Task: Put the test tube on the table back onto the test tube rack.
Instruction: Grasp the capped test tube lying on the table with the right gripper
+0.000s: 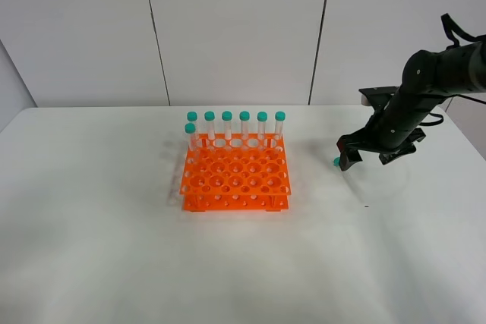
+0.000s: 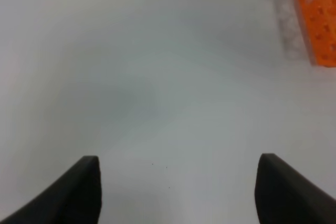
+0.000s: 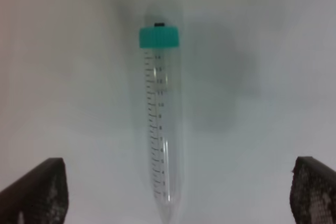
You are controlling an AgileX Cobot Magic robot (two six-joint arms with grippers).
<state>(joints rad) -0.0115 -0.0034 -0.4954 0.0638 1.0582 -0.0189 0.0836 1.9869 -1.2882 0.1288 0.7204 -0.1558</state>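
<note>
The test tube (image 1: 336,162) lies flat on the white table (image 1: 114,248), right of the orange test tube rack (image 1: 236,174); only its teal cap shows clearly in the high view. My right gripper (image 1: 370,158) hovers low over it, open. In the right wrist view the tube (image 3: 163,129) lies between the spread fingers (image 3: 37,192), cap pointing away, untouched by them. My right gripper (image 3: 173,198) straddles its conical tip. My left gripper (image 2: 178,187) is open and empty over bare table, and out of the high view.
Several identical teal-capped tubes (image 1: 235,128) stand upright along the rack's back row, one more at the left of the second row. A corner of the rack (image 2: 319,19) shows in the left wrist view. A grey panelled wall stands behind the table.
</note>
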